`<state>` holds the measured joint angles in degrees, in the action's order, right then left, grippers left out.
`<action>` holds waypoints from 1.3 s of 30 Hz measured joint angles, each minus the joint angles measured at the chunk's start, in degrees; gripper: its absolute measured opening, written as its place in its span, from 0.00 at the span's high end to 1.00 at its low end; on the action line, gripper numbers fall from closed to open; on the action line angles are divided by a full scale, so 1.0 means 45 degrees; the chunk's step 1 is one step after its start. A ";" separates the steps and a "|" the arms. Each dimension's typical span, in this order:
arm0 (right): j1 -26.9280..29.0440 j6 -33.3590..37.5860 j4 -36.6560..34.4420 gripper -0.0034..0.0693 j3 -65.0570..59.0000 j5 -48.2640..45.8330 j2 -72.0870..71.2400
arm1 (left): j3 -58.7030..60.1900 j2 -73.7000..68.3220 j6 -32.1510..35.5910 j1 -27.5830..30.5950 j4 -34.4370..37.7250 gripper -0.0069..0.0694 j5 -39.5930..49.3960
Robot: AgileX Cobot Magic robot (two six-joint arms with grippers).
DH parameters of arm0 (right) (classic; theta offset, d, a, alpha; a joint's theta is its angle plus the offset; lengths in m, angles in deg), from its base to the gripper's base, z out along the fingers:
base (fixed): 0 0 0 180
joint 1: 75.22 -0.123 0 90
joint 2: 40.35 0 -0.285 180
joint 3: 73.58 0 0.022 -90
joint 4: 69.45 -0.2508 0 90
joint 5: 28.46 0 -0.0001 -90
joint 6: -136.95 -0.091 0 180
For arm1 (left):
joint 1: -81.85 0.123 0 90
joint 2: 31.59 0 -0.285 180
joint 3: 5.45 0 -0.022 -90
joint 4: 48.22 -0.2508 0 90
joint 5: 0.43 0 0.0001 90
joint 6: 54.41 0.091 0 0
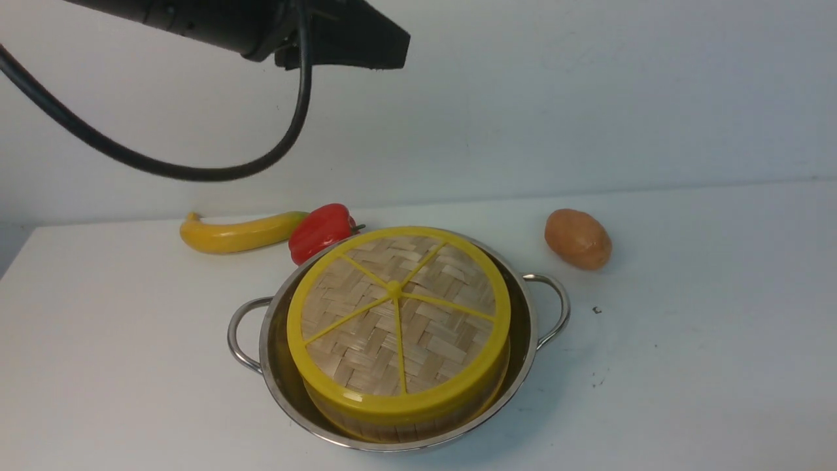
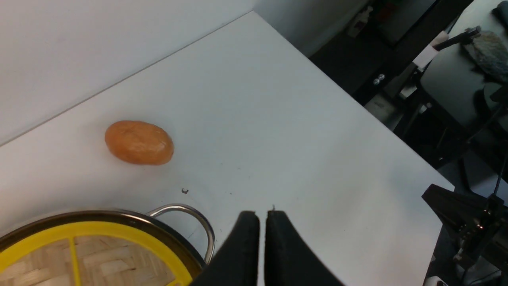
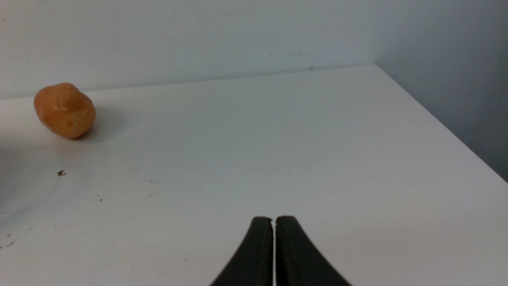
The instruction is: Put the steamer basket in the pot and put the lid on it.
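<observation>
Above pot [image 1: 399, 392], left hand [image 1: 386, 55] raised, fingers pressed together, empty

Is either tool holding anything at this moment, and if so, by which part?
Nothing is held. The left tool and the right tool are both shut on empty air, above the white table.

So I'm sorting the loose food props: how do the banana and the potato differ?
The banana is long, curved and yellow; the potato is a short, orange-brown oval. The banana lies left of the pot, touching a red pepper; the potato sits alone on the right. Both rest on the white table.
</observation>
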<state>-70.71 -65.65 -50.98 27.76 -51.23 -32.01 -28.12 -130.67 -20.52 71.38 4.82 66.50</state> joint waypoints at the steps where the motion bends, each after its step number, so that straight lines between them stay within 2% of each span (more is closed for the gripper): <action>1: 0.0000 0.0000 0.0000 0.95 0.0000 0.0000 0.0000 | 0.0000 0.0000 0.0040 0.0000 0.0035 0.89 0.0000; 7: 0.0000 0.0011 0.0000 0.95 0.0000 0.0000 0.0000 | 0.0055 0.0217 -0.0157 0.0519 -0.0650 0.89 0.0006; 11: 0.0000 0.0011 0.0000 0.95 0.0000 0.0000 0.0000 | 0.0609 0.1355 -0.0629 0.1002 -0.2124 0.89 -0.0757; 16: 0.0000 0.0011 0.0000 0.94 0.0000 0.0000 0.0000 | 0.2190 0.5032 -0.2277 0.1504 -0.5317 0.88 -0.1999; 20: 0.0000 0.0011 0.0000 0.94 0.0000 0.0000 0.0000 | 0.3955 0.8309 -0.3461 0.1805 -0.7613 0.87 -0.2061; 21: 0.0000 0.0011 0.0000 0.94 0.0000 0.0000 0.0000 | 0.4072 0.8461 -0.3494 0.1824 -0.7613 0.87 -0.2061; 25: 0.0000 0.0011 0.0000 0.93 0.0000 0.0000 0.0000 | 0.7389 1.1609 -0.3748 0.2298 -0.9069 0.87 -0.2911; 27: 0.0000 0.0011 0.0000 0.93 0.0000 0.0000 0.0000 | 0.9459 1.2918 -0.3875 0.2621 -0.9372 0.87 -0.4076; 32: 0.0000 0.0011 0.0000 0.92 0.0000 0.0000 0.0000 | 1.4516 1.5207 -0.4268 0.2796 -0.9478 0.87 -0.7368; 39: 0.0000 0.0011 0.0000 0.91 0.0000 0.0000 0.0000 | 1.8545 1.7746 -0.4574 0.2796 -0.9519 0.87 -0.8930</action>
<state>-70.71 -65.60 -50.98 27.76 -51.23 -32.01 55.33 -50.82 -41.10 83.97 -38.01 26.32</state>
